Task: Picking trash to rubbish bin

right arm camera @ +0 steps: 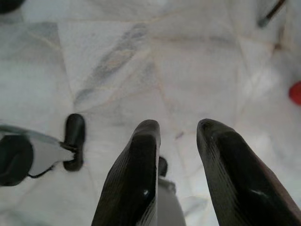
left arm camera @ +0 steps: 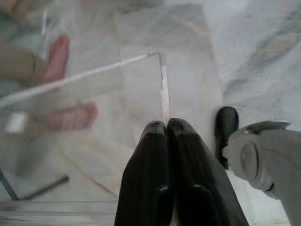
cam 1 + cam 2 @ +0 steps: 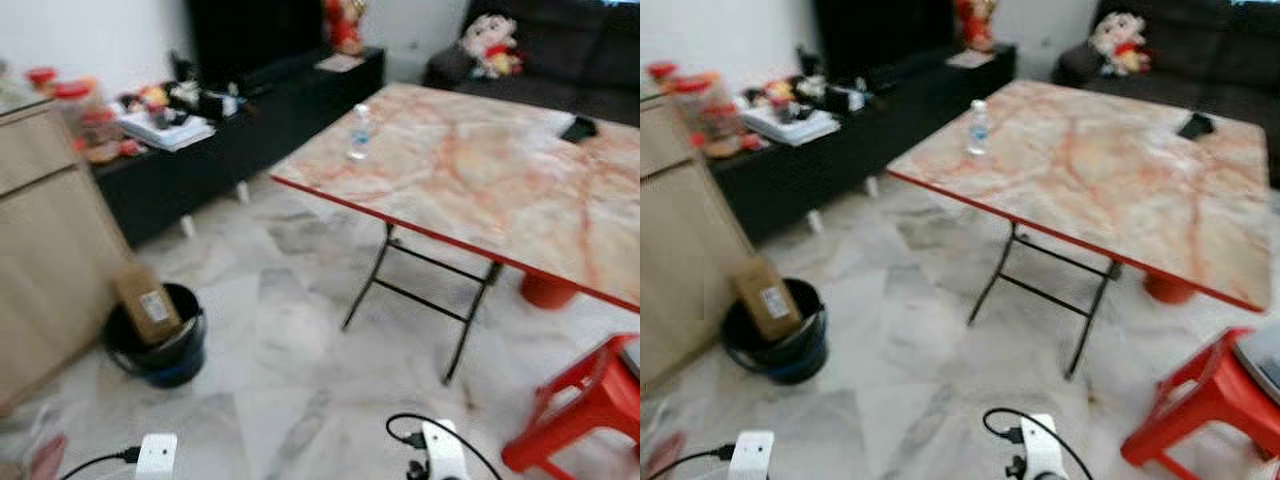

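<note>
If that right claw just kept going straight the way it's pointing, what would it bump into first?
Most likely the marble floor. The right gripper hangs open, pointing down at bare tiles, with nothing between its fingers and the floor as far as the wrist view shows. Depth is hard to judge.

We stand in the living room of a home, on a pale marble-tiled floor (image 3: 290, 400). At one o'clock a folding table (image 3: 480, 180) with a marble-patterned top and red edge carries a small water bottle (image 3: 359, 131). Beyond it, at about one o'clock along the far wall, a dark sofa (image 3: 560, 60) holds a stuffed doll (image 3: 490, 45). At eleven o'clock a low black TV cabinet (image 3: 240, 130) is cluttered with toys and papers, beside a light wooden cupboard (image 3: 45, 240) at nine o'clock. A red plastic stool (image 3: 585, 400) sits at four o'clock.
</note>
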`<state>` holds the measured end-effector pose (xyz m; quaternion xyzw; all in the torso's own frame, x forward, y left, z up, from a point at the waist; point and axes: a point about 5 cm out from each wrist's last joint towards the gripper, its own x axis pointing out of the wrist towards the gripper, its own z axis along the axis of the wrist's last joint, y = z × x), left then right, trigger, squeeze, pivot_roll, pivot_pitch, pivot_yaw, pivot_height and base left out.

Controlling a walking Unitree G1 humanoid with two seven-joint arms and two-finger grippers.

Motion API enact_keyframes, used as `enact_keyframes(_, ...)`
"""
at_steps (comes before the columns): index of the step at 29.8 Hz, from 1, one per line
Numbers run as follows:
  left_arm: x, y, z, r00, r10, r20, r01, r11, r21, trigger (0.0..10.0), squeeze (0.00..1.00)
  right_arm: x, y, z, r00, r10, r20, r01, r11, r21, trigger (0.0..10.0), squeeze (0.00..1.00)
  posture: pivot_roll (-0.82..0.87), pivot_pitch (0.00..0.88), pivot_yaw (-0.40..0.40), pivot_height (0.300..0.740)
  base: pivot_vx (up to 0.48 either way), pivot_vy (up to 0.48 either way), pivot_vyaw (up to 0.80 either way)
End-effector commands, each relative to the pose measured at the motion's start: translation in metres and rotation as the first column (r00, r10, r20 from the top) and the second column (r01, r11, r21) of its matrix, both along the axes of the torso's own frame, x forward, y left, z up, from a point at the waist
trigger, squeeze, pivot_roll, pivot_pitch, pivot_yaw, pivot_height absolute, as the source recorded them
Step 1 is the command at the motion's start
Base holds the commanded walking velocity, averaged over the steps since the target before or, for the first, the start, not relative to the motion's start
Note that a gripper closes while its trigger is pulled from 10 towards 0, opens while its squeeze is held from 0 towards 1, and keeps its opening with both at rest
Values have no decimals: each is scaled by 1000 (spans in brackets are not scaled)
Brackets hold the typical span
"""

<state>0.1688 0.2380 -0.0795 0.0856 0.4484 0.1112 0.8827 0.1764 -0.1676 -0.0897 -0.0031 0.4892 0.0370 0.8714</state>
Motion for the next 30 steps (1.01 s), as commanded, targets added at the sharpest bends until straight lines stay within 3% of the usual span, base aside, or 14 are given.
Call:
enact_keyframes(1,-4,1,-1,1000,7,-11,-7,1000,1,10000,0,6,6,2,1000,17,18,-17,1000,17,10000,0,11,0,-41,740,0,0,794)
enact_keyframes(10,-2,0,-1,1000,13,2,-13,1000,-5,10000,0,4,8,2,1000,10,23,-11,999,41,10000,0,12,0,-45,740,0,0,794)
enact_keyframes(18,-3,2,-1,1000,21,-6,-21,1000,8,10000,0,10,12,5,998,-25,54,19,995,102,10000,0,8,0,-48,740,0,0,0)
enact_keyframes(30,-4,3,-1,999,34,-12,-33,999,11,10000,0,13,12,6,998,-7,65,1,996,90,10000,0,7,0,-48,740,294,0,0)
